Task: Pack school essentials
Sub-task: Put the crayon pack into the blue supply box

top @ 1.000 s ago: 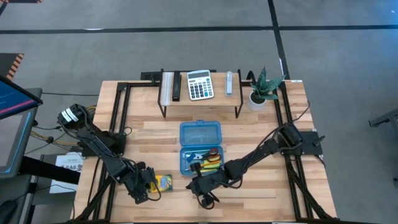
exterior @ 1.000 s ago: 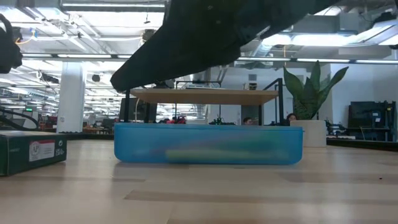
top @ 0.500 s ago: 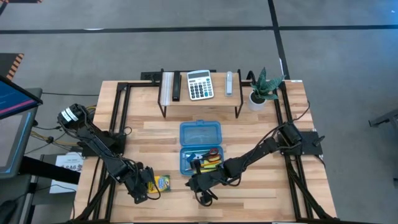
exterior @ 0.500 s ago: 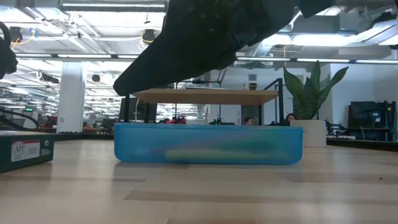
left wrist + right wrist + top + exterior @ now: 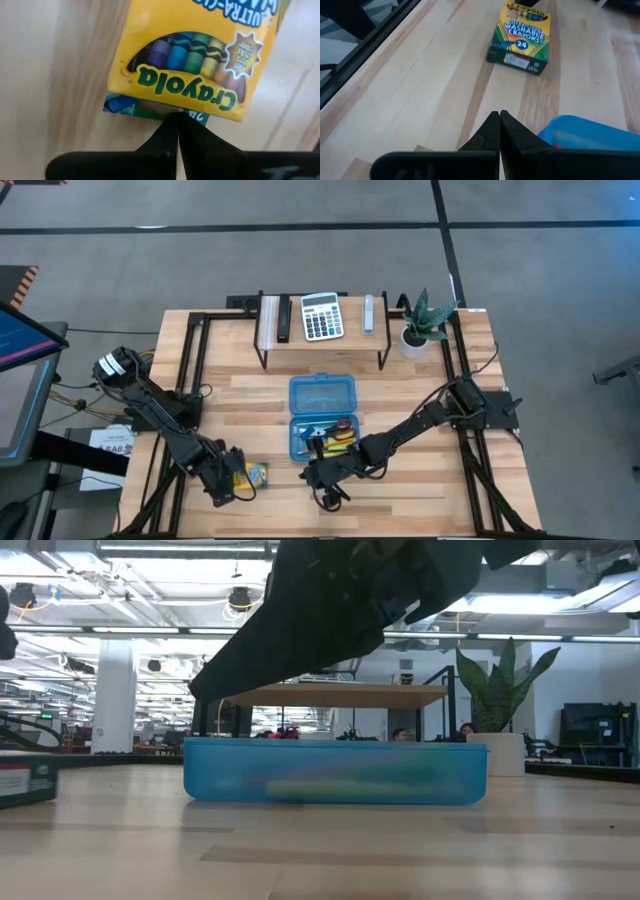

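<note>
The yellow crayon box (image 5: 256, 474) lies flat on the table near its front edge, left of the blue case, and also shows in the right wrist view (image 5: 520, 37) and at the low view's left edge (image 5: 20, 785). My left gripper (image 5: 228, 478) is shut at the box's left end. My right gripper (image 5: 320, 480) is shut and hovers over bare wood just in front of the case's near left corner. The open blue case (image 5: 323, 416) holds scissors and yellow and orange items (image 5: 335, 440) in its near half. The other essentials I cannot make out. My left gripper (image 5: 178, 120) meets the crayon box at the green end face (image 5: 150, 111) below the Crayola logo, its shut fingertips slanting down from the table's left side. The box stays flat on the wood. Whether the tips pinch a flap or only press on it does not show.
A small shelf stand at the far side carries the grey calculator (image 5: 321, 316) and slim white and dark items. A potted plant (image 5: 420, 325) stands at its right. Black frame rails (image 5: 190, 370) run along the table's left and right sides. Bare wood lies between the two grippers.
My left gripper has drawn back toward the table's left edge, and the crayon box has slid flat along the table with it, nearly leaving the low view. My right gripper has edged slightly left and stayed shut.
</note>
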